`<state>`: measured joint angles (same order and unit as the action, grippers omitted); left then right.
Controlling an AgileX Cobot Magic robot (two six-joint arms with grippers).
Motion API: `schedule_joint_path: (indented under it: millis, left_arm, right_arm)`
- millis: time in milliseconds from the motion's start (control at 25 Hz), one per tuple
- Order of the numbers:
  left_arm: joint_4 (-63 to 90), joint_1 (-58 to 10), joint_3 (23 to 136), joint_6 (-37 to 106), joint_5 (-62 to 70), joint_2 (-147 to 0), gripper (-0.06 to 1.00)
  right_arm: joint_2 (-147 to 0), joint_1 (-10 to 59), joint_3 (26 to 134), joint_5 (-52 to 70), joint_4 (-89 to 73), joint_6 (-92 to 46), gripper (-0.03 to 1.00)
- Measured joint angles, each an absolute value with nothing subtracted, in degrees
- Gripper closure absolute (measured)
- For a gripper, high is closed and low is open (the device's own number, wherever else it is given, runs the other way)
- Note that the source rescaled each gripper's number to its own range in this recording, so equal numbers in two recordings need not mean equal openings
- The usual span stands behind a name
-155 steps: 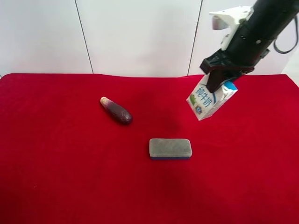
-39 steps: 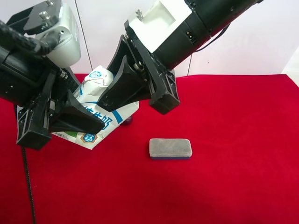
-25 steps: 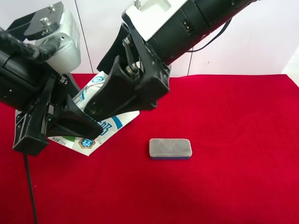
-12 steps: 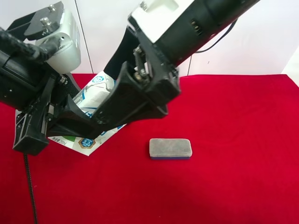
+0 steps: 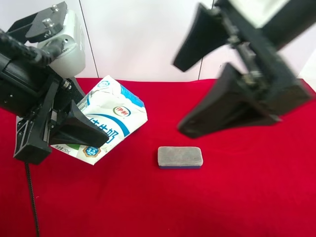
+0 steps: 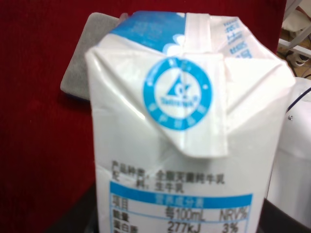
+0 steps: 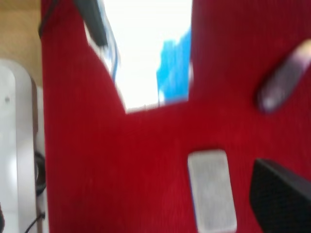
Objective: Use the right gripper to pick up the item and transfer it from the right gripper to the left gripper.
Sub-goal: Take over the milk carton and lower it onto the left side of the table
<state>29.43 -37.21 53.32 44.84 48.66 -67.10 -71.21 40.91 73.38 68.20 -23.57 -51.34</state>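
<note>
The left gripper (image 5: pixel 69 140), on the arm at the exterior high view's left, is clamped on the milk carton (image 5: pixel 116 111), with one dark finger (image 5: pixel 86 129) pressed across the printed front face and the other behind the carton's left edge. The carton sits tilted at the left of the scene, above the red cloth (image 5: pixel 247 197); whether its lowest corner touches the cloth cannot be told. In the left wrist view the carton (image 6: pixel 184 121) fills most of the picture, showing a folded end with a round blue logo and a nutrition panel below it. The right gripper (image 5: pixel 177 98), blurred at the right of the scene, is spread wide with nothing between its fingers, and stands well apart from the carton. A grey eraser (image 5: pixel 180 157) with a blue base lies flat on the cloth near the middle, to the right of the carton and farther from the camera than it. The right wrist view, blurred, shows the eraser (image 7: pixel 211 187), the white-and-blue carton (image 7: pixel 146 53), and a purplish oblong thing (image 7: pixel 284 82) lying on the cloth apart from both.
</note>
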Motion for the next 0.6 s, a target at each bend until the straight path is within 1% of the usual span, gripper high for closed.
schedule_joint_path:
  millis: [320, 440, 600]
  left_arm:
    - [29.43, -37.21, 53.32, 44.84, 48.66, -67.10, 0.94]
    - [29.43, -37.21, 53.32, 44.79, 48.66, -67.10, 0.94]
    - [29.43, -37.21, 53.32, 44.79, 48.66, -67.10, 0.94]
  right_arm:
    - [-60.83, 40.91, 72.21, 69.43, -15.46, -32.68, -0.03]
    - [-53.47, 40.91, 67.26, 69.43, -12.21, -28.11, -0.03]
    - [-43.00, 40.91, 56.67, 69.67, -10.23, -23.65, -0.03]
